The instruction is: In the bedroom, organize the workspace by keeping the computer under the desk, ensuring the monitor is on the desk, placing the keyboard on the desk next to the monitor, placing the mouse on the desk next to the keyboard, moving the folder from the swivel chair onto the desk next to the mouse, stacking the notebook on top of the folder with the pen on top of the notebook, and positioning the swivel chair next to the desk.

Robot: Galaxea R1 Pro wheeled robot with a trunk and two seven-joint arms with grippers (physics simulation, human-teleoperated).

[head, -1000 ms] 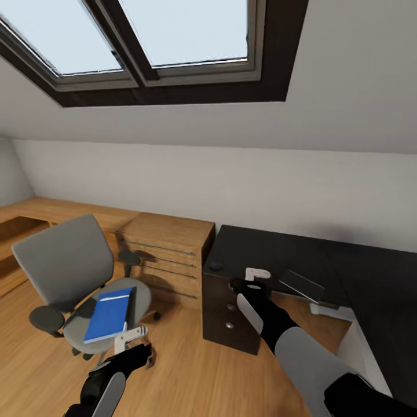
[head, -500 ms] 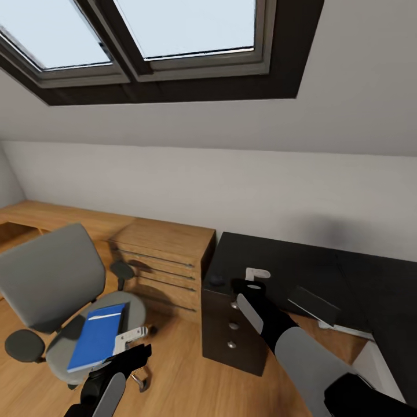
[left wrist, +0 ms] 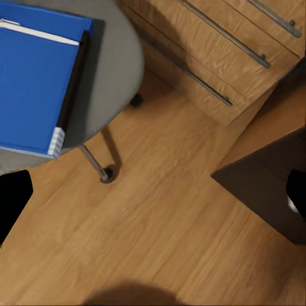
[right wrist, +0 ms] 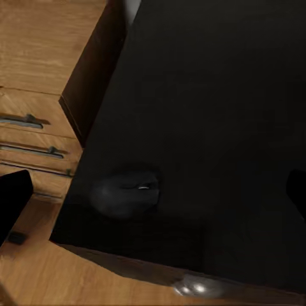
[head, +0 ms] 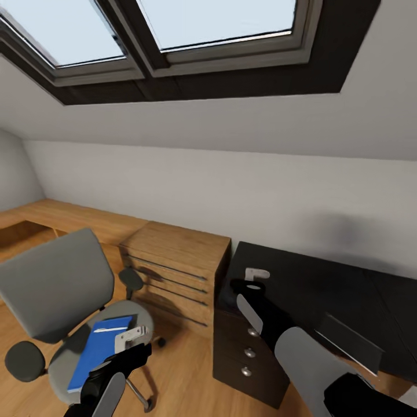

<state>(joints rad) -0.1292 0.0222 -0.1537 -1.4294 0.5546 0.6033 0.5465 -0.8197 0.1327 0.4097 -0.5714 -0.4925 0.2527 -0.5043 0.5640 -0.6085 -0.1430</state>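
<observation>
With our left gripper [head: 132,337] and right gripper [head: 253,278] both spread wide and empty, the folder [head: 98,353] lies on the swivel chair [head: 58,289] at near left, and we risk nudging its castors, rolling it away.

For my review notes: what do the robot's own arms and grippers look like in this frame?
Both arms are matte black with pale grey rounded shell panels along the forearms. The left gripper and right gripper each end in short whitish-grey fingers on a black wrist block. No cables or markings can be made out. In the wrist views, the fingers appear as plain black shapes at the edges.
</observation>
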